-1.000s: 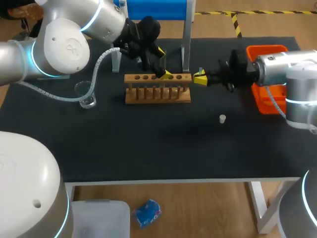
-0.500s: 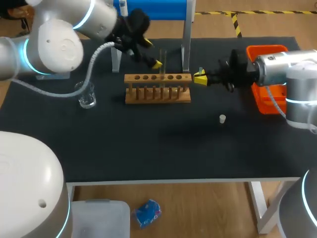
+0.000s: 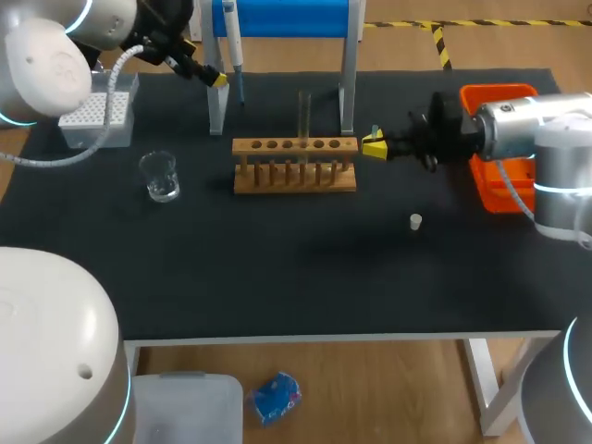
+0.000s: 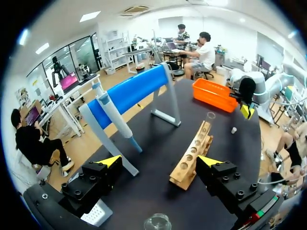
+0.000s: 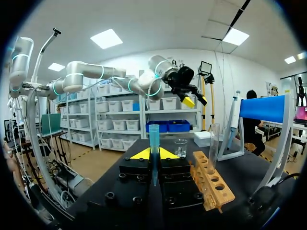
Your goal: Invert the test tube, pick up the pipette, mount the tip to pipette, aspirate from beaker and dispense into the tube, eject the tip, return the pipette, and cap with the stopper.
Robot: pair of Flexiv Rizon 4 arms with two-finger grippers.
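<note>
A clear test tube [image 3: 302, 113] stands upright in the wooden rack [image 3: 294, 176]. The pipette [image 3: 233, 42] hangs on the blue stand at the back. My left gripper [image 3: 208, 76] hovers open just left of the pipette; in the left wrist view its fingers [image 4: 159, 162] are spread wide, with the pipette [image 4: 112, 115] ahead and nothing between them. My right gripper [image 3: 374, 146] sits at the rack's right end, shut on a blue pipette tip [image 5: 153, 141] that points down. The beaker [image 3: 160, 176] is left of the rack. The white stopper [image 3: 416, 221] lies at the front right.
A tip box [image 3: 97, 116] sits at the back left, below my left arm. An orange bin [image 3: 499, 190] stands at the right edge behind my right arm. The blue stand's metal legs [image 3: 348, 83] rise just behind the rack.
My left gripper has drawn away from the rack, up and to the back left beside the pipette, and the test tube is left standing in the rack. The right arm has stayed still.
</note>
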